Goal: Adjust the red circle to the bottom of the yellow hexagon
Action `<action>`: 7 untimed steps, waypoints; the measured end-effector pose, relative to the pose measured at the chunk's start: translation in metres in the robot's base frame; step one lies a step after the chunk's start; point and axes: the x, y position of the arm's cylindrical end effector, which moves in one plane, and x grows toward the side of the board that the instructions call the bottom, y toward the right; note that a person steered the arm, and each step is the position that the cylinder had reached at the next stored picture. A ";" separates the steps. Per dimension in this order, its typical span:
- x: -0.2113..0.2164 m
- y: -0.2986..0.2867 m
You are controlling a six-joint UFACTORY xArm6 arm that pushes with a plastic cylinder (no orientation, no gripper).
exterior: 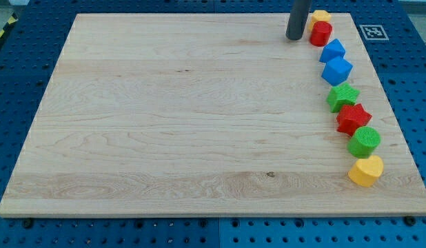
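The red circle [320, 33] lies near the board's top right corner, just below and touching the yellow hexagon [321, 15], which is partly hidden behind it. My tip [294, 38] rests on the board just left of the red circle, a small gap apart.
Down the wooden board's [178, 117] right side runs a curved line of blocks: two blue blocks [332, 49] [337, 70], a green star [342, 96], a red star [353, 118], a green circle [364, 141] and a yellow heart [366, 170]. A marker tag [372, 32] sits off the board.
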 end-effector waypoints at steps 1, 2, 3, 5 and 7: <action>0.000 0.000; 0.002 0.008; 0.002 0.019; 0.002 0.021; 0.006 0.021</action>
